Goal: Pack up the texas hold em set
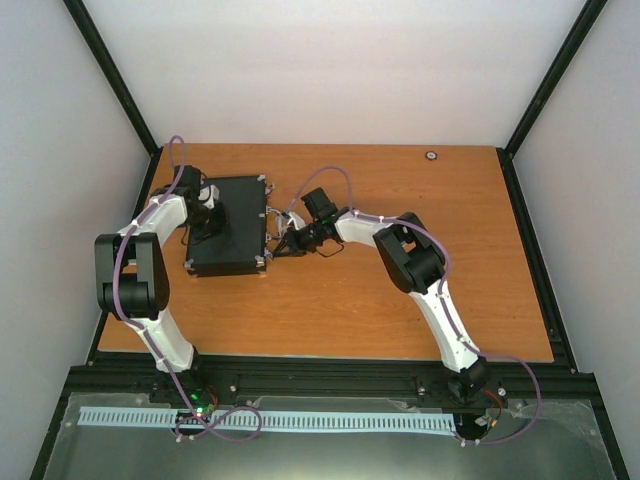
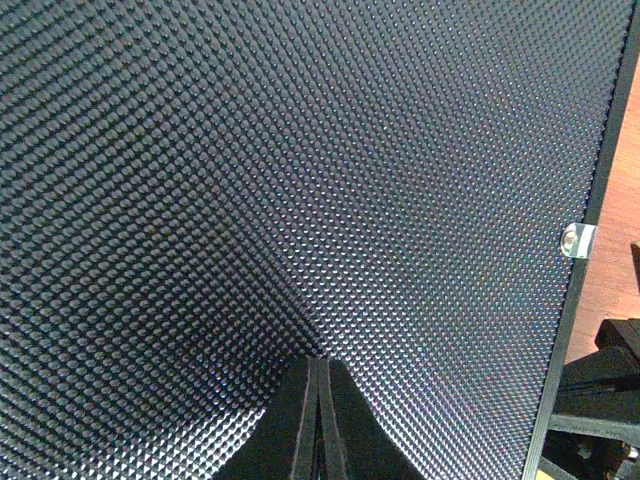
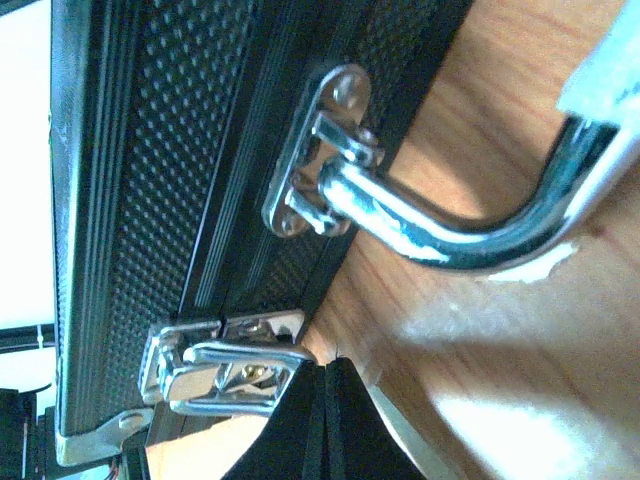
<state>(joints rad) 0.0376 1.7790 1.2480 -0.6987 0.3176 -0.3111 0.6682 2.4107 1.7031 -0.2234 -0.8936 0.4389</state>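
Right wrist, latch (image 3: 225, 365) beside claw (image 3: 325, 378) (handle (image 3: 450, 235) above)

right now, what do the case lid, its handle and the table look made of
Flat black case lid: likely textured plastic or coated aluminium, matte, covered in raised dimples. Curved silver handle: polished metal, mirror-like highlights. Orange-brown table: wood or wood-look laminate, faint grain.

The top view looks down from the near side over the tabletop (image 1: 330, 310). All three share the case (image 1: 240, 235), the wrist views very close to it.
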